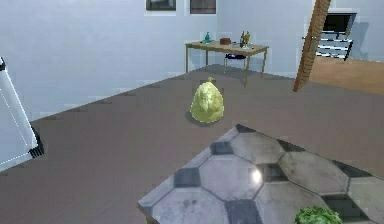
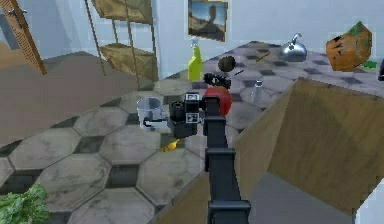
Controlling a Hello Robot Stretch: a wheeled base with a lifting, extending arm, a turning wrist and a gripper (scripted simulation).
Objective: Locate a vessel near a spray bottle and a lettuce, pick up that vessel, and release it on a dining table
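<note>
Clear cylindrical vessel [image 2: 150, 109], hexagon-tiled countertop [image 2: 95, 160]

I logged a hexagon-tiled countertop [image 2: 95, 150] carrying a clear glass vessel [image 2: 150, 108], with a yellow-green spray bottle [image 2: 194, 62] farther along. Also on it were a red round thing [image 2: 228, 100], a small shaker [image 2: 258, 90], a metal kettle [image 2: 293, 47] and a lettuce [image 2: 20, 205] at one edge. On the brown floor [image 1: 110, 140] I noted a yellow-green sack [image 1: 207, 103]; beyond it stood a wooden table [image 1: 258, 47] bearing small things I could not identify.
</note>
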